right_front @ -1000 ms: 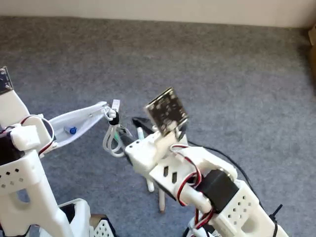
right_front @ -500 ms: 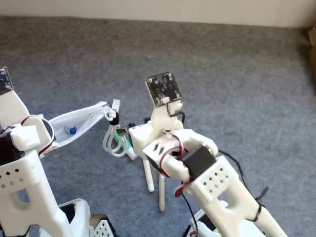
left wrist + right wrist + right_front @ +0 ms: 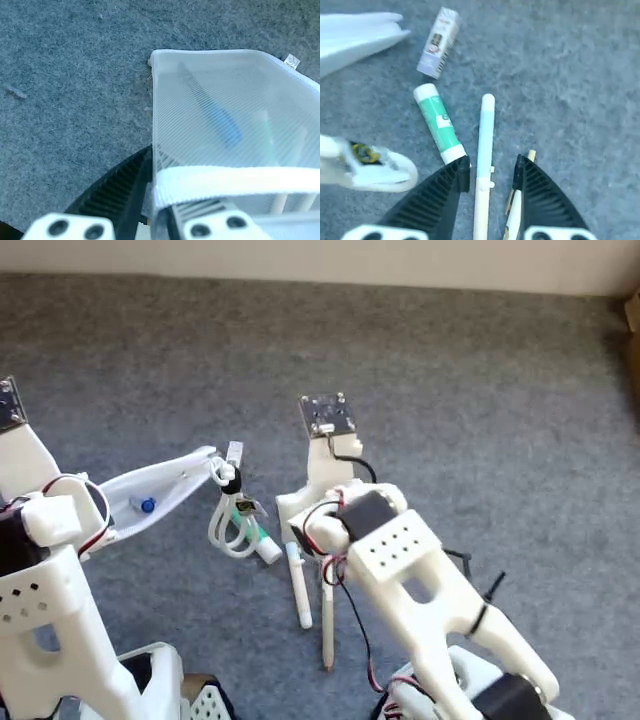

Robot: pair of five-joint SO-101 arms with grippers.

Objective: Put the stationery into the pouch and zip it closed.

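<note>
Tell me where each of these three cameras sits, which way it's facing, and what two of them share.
High view: fixed above, looking down on the grey table; left arm and right arm show.
Left wrist view: on the left arm, looking past the left gripper, shut on the pouch, toward the table.
Right wrist view: on the right arm, looking down through the open right gripper at the white pen and glue stick.
Shared: high and right wrist views both show pen, glue stick, pouch.
</note>
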